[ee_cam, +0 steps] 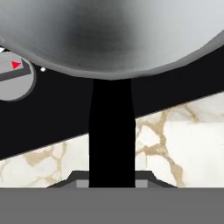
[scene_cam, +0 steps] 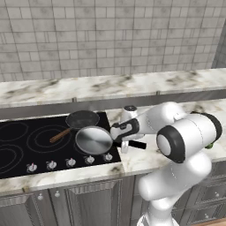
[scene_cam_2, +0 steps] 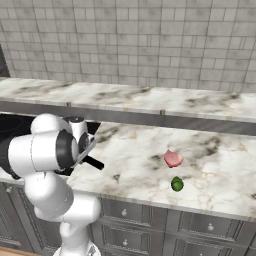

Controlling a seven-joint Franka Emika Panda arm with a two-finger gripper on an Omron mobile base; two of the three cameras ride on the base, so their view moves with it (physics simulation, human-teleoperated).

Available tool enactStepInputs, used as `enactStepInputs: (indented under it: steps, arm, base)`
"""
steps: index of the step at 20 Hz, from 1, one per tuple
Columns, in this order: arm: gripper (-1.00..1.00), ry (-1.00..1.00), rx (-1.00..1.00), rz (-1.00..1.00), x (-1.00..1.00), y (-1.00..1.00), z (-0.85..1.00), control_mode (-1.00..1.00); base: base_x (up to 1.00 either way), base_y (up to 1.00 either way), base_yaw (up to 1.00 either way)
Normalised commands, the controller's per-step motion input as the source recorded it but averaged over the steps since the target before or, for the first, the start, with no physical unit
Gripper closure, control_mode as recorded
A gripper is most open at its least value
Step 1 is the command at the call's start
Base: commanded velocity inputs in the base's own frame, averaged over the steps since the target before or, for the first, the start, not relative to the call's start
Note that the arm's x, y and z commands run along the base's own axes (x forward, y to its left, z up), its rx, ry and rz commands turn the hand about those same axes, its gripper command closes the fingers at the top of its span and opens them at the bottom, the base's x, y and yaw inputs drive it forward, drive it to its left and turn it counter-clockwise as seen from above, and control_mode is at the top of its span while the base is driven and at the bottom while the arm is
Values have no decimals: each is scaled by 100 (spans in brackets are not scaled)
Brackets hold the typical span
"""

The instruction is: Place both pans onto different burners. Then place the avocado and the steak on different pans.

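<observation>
Here the fingers (ee_cam: 112, 183) are closed on the black handle (ee_cam: 111, 131) of the silver pan (scene_cam: 93, 140), which runs straight up the hand view to the pan's rounded grey bowl. In the left base view that pan is held tilted just over the right end of the black cooktop (scene_cam: 17, 148), near its front edge and just above the row of small silver knobs (scene_cam: 70, 162), with its handle pointing right over the marble surface (scene_cam: 145, 156) toward the gripper. Just behind it, touching or nearly touching its rim, the dark pan (scene_cam: 82, 119) rests on the cooktop with its brown wooden handle (scene_cam: 60, 135) angled toward the front left. Grey burner rings (scene_cam: 42, 139) are marked on the glass to the left of both pans. In the right base view, the steak (scene_cam_2: 173, 158) lies flat on the marble surface well to the right of the arm, and the avocado (scene_cam_2: 177, 184) sits just in front of it, nearer the surface's front edge; the two are close together but apart. One knob with a red pointer (ee_cam: 15, 76) shows at the left of the hand view.
</observation>
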Motion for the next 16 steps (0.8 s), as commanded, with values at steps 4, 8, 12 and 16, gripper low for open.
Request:
enactStepInputs:
  steps: [4, 8, 12, 16]
  arm:
    - [100, 2, 0, 0, 25, 7, -4, -100]
    - [100, 3, 0, -1, 28, 6, -6, -100]
    - [100, 4, 0, 0, 20, 10, -17, -100]
    - [100, 4, 0, 0, 5, 15, -25, -100]
  base:
    - [0, 0, 0]
    - [0, 0, 0]
    - [0, 0, 0]
    - [0, 0, 0]
